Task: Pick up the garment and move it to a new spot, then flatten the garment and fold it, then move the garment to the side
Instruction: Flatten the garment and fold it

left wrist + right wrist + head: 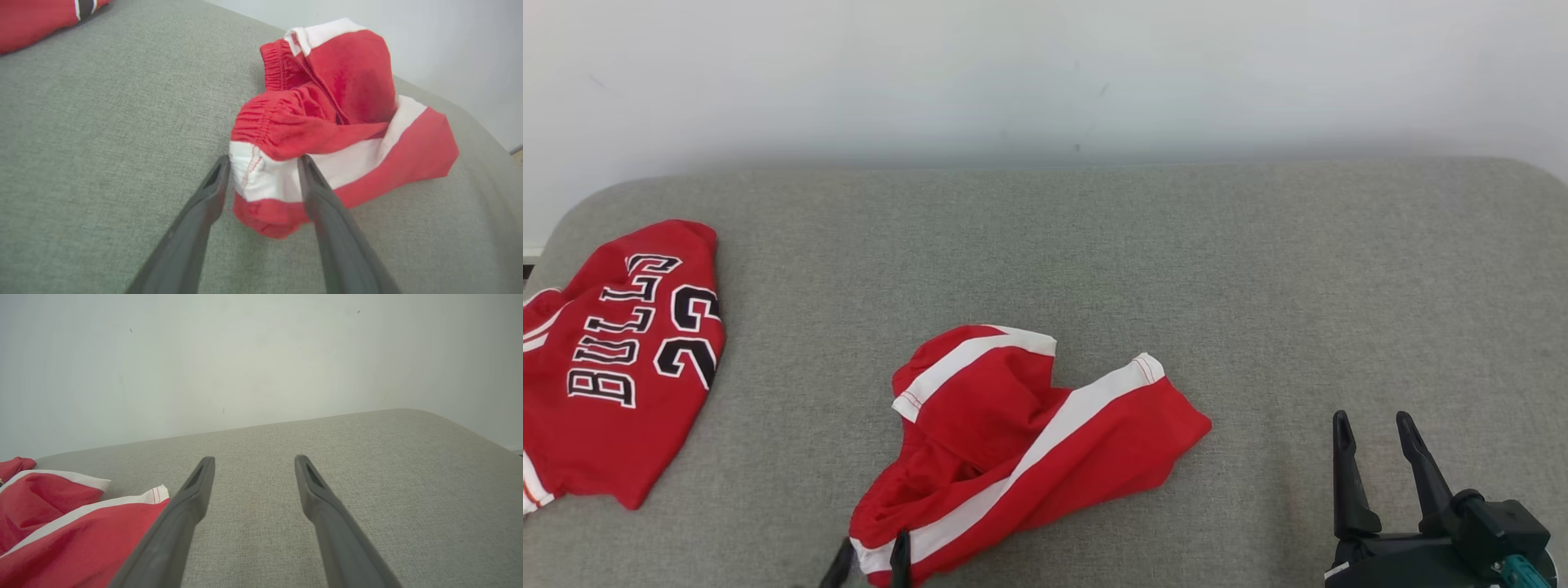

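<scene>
The garment [1021,441] is a pair of red shorts with white side stripes, lying crumpled near the front middle of the grey cushion. My left gripper [872,545] is at the shorts' near corner. In the left wrist view its fingers [204,204] stand apart on either side of the white waistband end of the garment [347,122], so the left gripper [263,161] is open with the cloth lying loose between the tips. My right gripper [1372,418] hovers open over bare cushion to the right of the shorts, nothing between its tips [254,458]. The garment's edge [61,535] shows at that view's lower left.
A red Bulls 23 jersey [621,359] lies at the left end of the grey upholstered surface [1176,261], and its corner [36,20] shows in the left wrist view. A pale wall [1045,73] rises right behind the surface. Bare cushion stretches across the back and right.
</scene>
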`<state>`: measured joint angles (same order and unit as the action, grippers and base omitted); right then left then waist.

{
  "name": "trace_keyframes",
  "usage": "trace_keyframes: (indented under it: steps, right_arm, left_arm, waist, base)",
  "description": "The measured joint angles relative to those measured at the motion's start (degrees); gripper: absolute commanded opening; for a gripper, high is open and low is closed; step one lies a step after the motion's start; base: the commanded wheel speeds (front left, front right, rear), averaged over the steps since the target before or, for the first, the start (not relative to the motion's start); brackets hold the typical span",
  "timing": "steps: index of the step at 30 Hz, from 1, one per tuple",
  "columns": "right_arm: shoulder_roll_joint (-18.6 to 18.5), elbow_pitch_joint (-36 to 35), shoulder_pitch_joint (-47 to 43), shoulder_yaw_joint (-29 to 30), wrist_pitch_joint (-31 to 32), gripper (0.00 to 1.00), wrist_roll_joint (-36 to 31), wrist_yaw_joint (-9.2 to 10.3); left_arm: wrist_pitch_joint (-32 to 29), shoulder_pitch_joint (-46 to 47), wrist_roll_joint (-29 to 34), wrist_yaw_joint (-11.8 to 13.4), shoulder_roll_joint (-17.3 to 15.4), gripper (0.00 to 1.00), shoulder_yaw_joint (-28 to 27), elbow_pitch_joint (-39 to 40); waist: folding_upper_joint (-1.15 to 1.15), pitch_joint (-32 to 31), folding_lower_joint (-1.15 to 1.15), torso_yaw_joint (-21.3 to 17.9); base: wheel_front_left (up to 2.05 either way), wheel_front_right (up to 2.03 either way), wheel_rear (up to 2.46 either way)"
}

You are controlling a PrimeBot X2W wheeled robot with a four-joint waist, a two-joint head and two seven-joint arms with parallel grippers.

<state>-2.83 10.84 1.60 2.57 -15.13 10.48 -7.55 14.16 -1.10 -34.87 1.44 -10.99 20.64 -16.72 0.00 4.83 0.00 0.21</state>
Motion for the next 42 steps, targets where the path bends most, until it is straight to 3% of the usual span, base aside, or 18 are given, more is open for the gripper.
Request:
trace_keyframes:
  steps: [3, 11, 21, 31, 42]
  right_arm:
    - [0.0, 0.1, 0.0, 0.0, 0.0, 1.0, 0.0, 0.0]
    - [0.0, 0.7, 0.0, -0.3, 0.0, 1.0, -0.1, 0.0]
    - [0.0, 1.0, 0.0, -0.4, 0.0, 1.0, -0.2, 0.0]
    - [-0.1, 2.4, 0.5, -2.4, 0.7, 1.0, -0.8, 0.0]
    - [-3.2, 9.3, 12.6, -10.6, 7.1, 1.0, -1.4, 0.0]
  left_arm:
    - [0.7, 0.9, 1.2, -1.4, 0.3, 1.0, -1.3, 2.1]
    - [0.9, 2.0, 8.8, -1.6, 1.1, 1.0, -10.4, 10.3]
    - [0.9, 3.1, 18.2, -4.0, 1.3, 1.0, -19.8, 12.9]
    - [0.9, 2.3, 21.5, -5.5, 2.8, 1.0, -23.9, 11.1]
    - [0.9, 3.1, 22.9, -7.4, 5.4, 1.0, -23.9, 10.5]
  waist:
    - [0.0, -0.4, 0.0, 0.5]
    - [0.0, -1.0, 0.0, 0.6]
    - [0.0, -1.2, 0.0, -0.8]
    - [0.0, -1.7, 0.01, -1.3]
    - [0.0, -1.5, 0.0, 1.8]
  base:
    - [0.0, 0.0, 0.0]
    - [0.0, 0.0, 0.0]
    - [0.0, 0.0, 0.0]
    - [0.0, 0.0, 0.0]
    - [0.0, 0.0, 0.0]
